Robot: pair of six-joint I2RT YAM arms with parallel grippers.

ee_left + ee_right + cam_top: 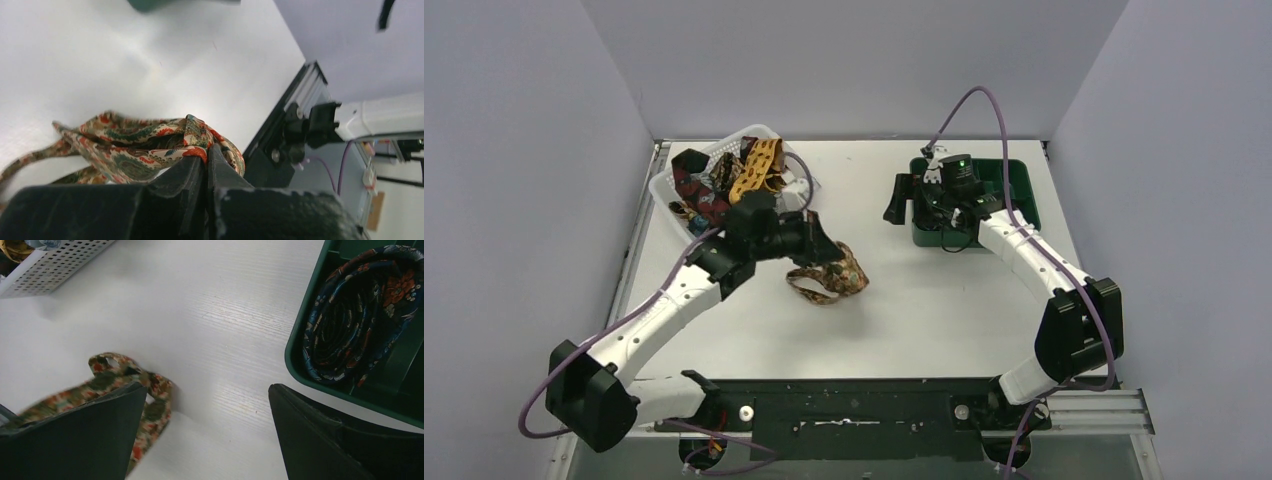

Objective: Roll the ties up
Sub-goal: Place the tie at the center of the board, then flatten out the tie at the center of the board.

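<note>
A brown-orange multicolour tie (831, 277) hangs above the white table, left of centre. My left gripper (818, 240) is shut on one fold of it; in the left wrist view the jaws (206, 151) pinch the red-and-green fabric (135, 145). My right gripper (900, 200) is open and empty, above the table by the left edge of the green tray (1022, 185). The right wrist view shows its gap (207, 410) over bare table, with the same tie (152, 390) by its left finger. A dark blue coiled tie (357, 315) lies in the tray.
A white perforated basket (667, 183) at the back left holds a dark red tie (692, 178) and a mustard yellow tie (760, 165), among others. Grey walls enclose the table on three sides. The arms' black base rail (854, 405) runs along the near edge.
</note>
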